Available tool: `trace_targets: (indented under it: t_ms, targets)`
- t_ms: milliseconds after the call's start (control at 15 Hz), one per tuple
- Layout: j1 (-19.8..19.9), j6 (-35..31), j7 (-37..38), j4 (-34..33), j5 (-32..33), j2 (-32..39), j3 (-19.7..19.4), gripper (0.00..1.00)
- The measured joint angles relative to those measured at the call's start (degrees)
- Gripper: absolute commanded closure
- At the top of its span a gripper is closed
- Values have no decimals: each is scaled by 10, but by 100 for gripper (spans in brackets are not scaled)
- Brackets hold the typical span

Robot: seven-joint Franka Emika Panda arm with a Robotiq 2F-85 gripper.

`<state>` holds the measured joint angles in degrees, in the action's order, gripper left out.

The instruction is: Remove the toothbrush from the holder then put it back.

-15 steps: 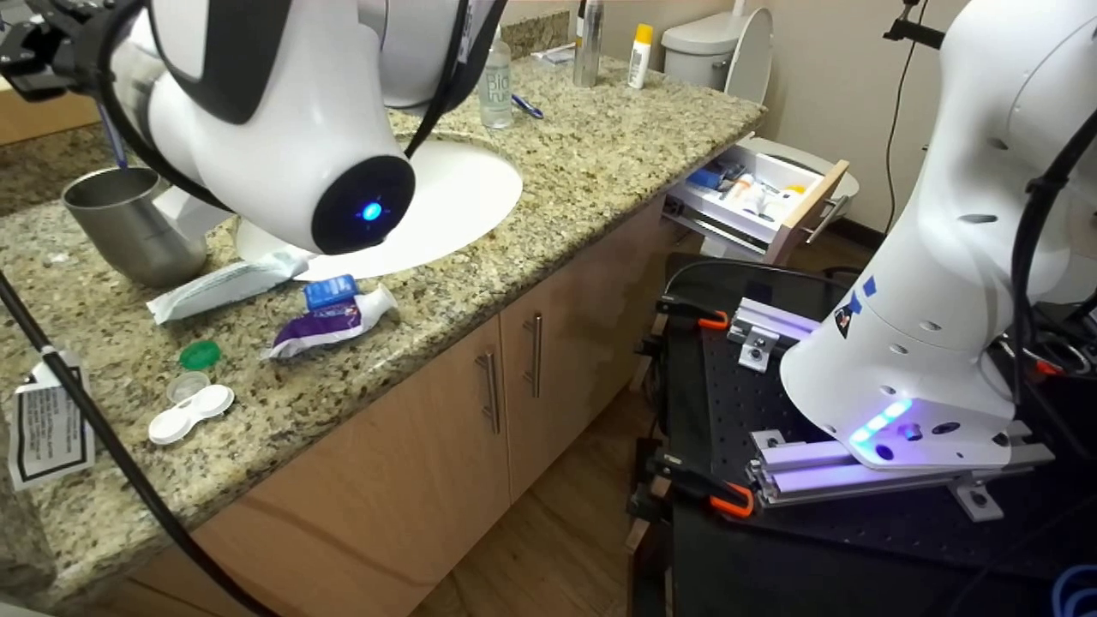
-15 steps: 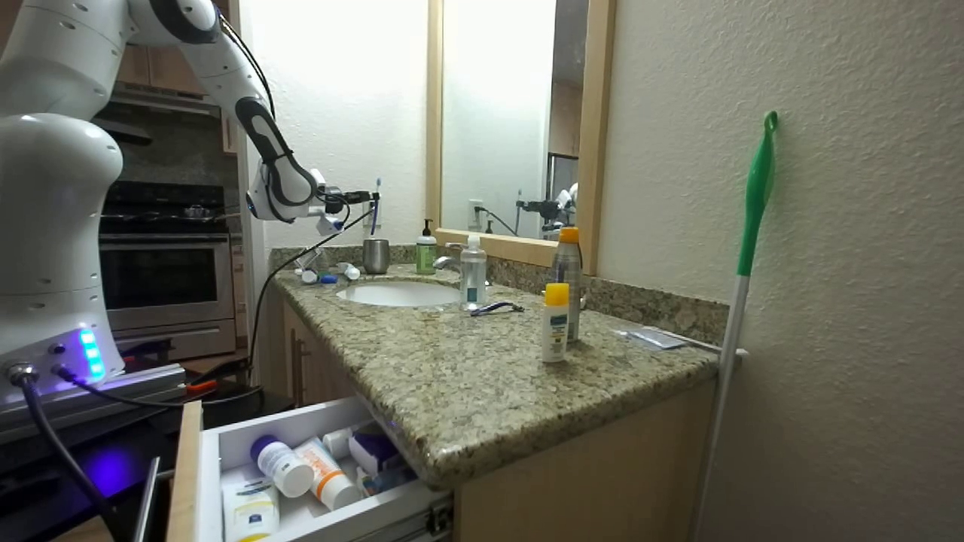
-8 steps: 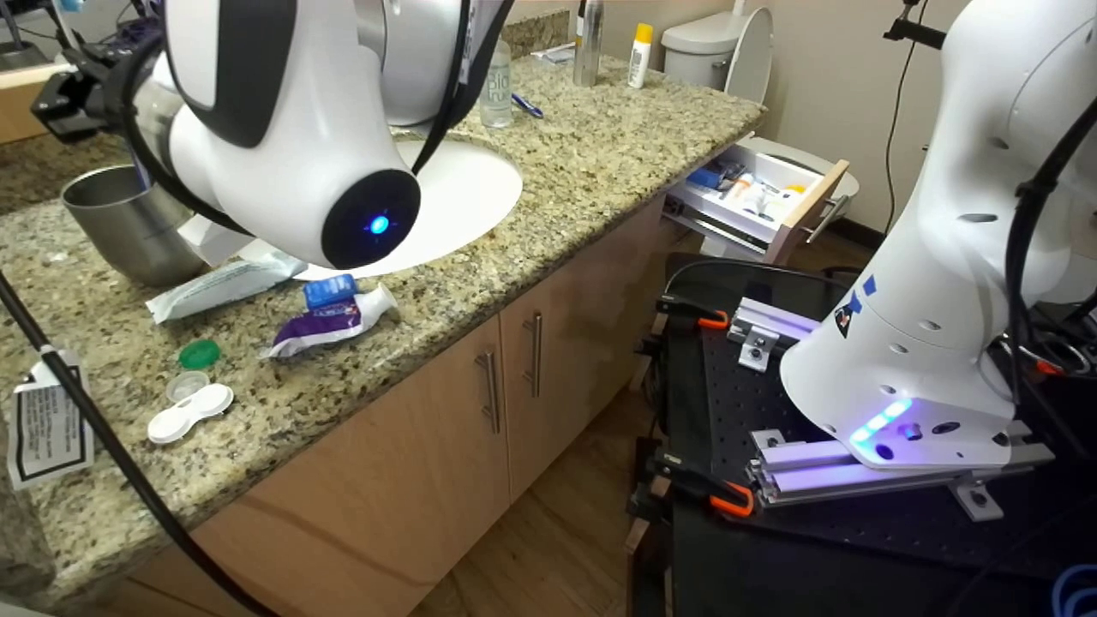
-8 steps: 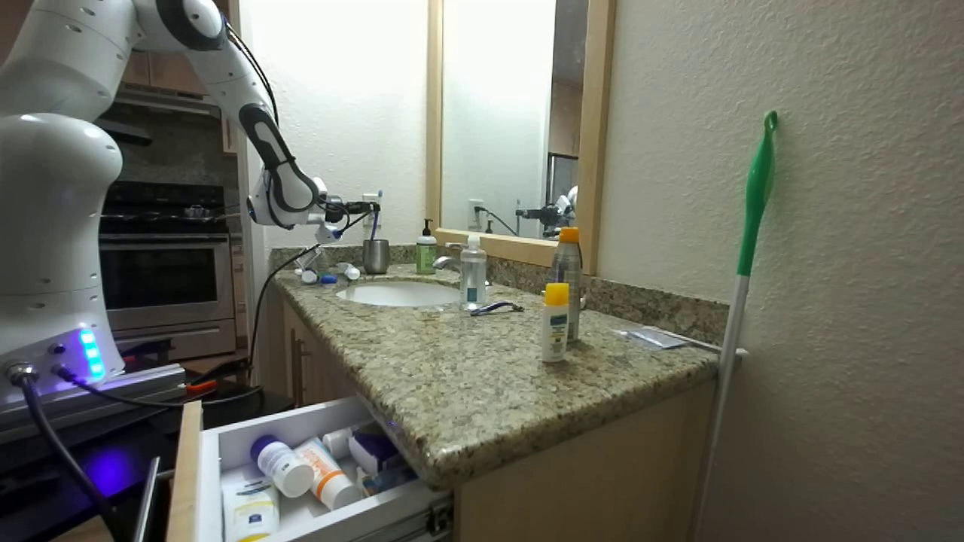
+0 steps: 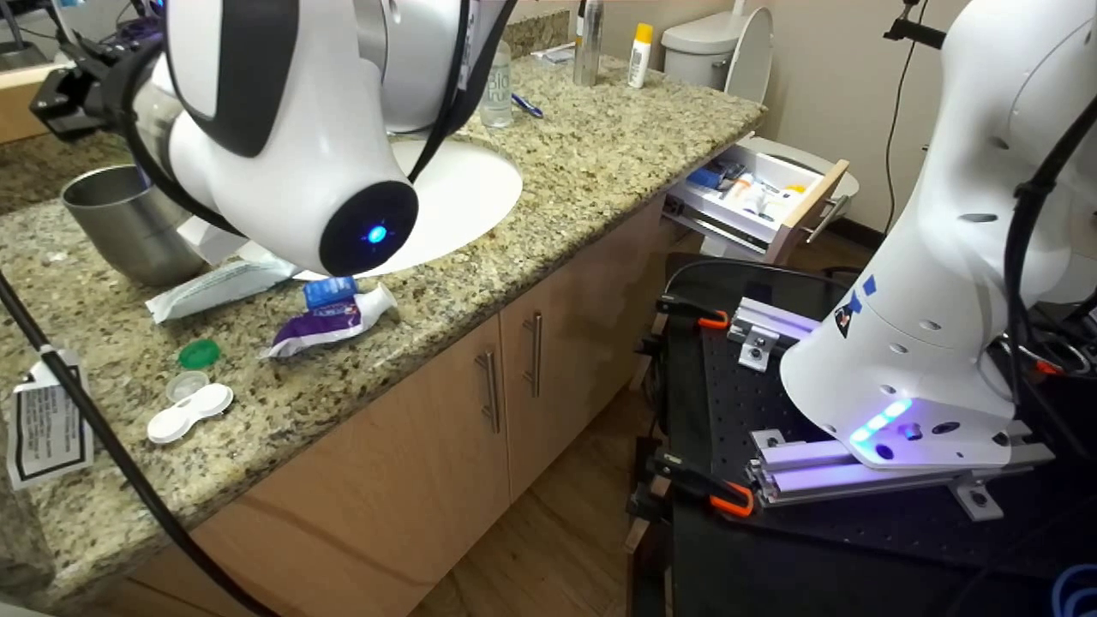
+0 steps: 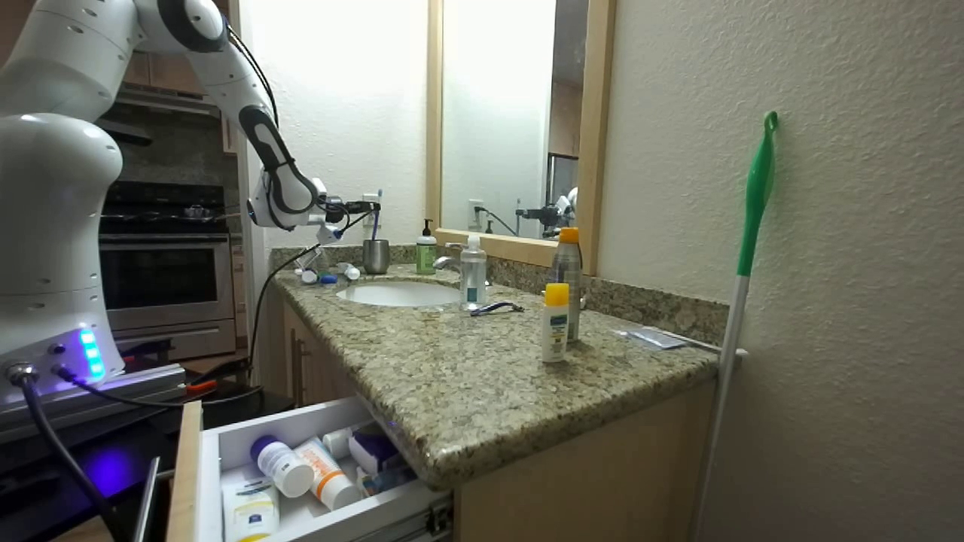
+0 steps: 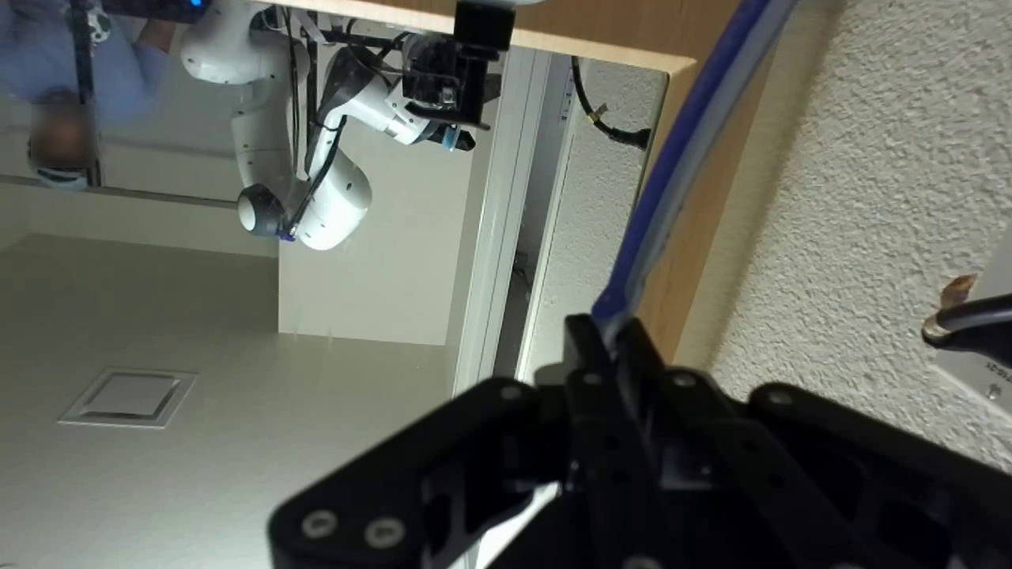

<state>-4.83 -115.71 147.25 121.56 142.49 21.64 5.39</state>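
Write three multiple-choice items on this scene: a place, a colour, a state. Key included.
1. Where does the steel cup stand?
A) in the drawer; B) on the counter; C) in the sink.

2. What colour is the pole grip?
A) red; B) yellow; C) green.

3. How is the gripper?
A) shut on the toothbrush; B) wide open; C) shut on the razor.

1 B: both exterior views show it there.
2 C: an exterior view shows it.
3 A: the wrist view shows the pinch.
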Motion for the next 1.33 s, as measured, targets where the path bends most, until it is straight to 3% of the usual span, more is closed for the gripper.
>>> trace_targets:
  t_ms: [200,267,333,933,1133,1333]
  targets:
    - [0,10,-3,0,0,0,1,98]
    - [0,10,-3,0,0,0,1,78]
    - [0,10,-3,0,0,1,1,66]
    - [9,4,-6,-3,-13,28,1,3]
    - [19,-64,21,-12,-13,33,4,0]
    - [59,-153,24,-37,-32,3,42,0]
